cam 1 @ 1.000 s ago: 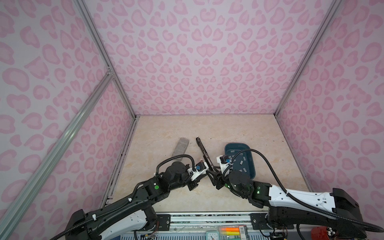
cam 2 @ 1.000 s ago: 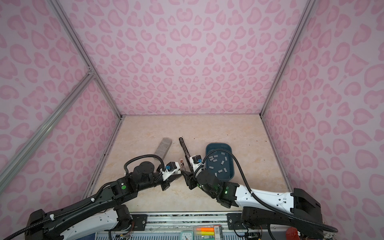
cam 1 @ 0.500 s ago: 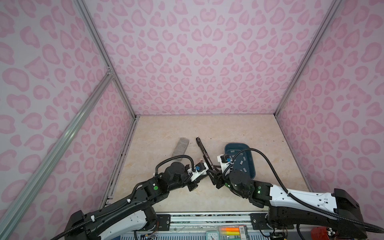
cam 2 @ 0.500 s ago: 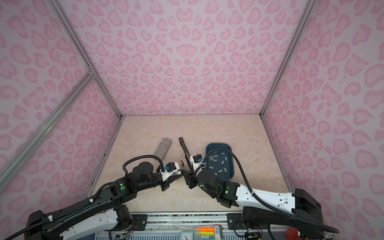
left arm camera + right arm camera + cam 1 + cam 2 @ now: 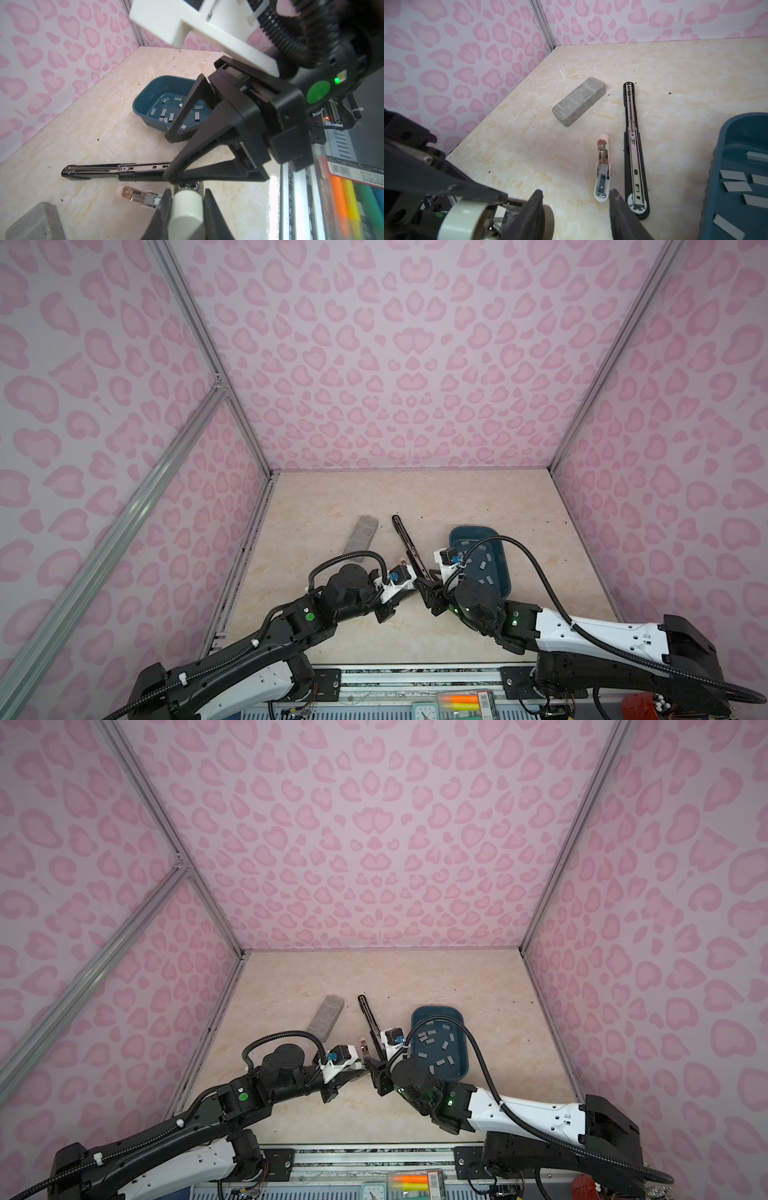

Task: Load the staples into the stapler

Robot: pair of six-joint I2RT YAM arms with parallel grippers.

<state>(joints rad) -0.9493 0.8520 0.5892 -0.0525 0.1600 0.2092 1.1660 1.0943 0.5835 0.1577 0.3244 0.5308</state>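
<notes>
Clamping my left gripper on the white rounded end of a separate stapler, I am holding that end pinched between both fingers up in the air while the small pink-and-white stapler is lying out on the table, its pink nose pointing away from me. My right gripper is hanging just beside the held stapler with its jaws standing apart and nothing caught between them. In the right wrist view the small stapler's near end is showing in the gap between my two fingers, closer to one of them, but neither finger is touching it. The black stapler is lying opened out flat on the table with its metal channel facing up. It is sitting just beside the small stapler, between the grey speckled block and the dark teal tray. The staples are lying scattered loose on the floor of that tray, on my right side. In both top views my two grippers are meeting nose to nose near the front of the table, at the near end of the black stapler.
</notes>
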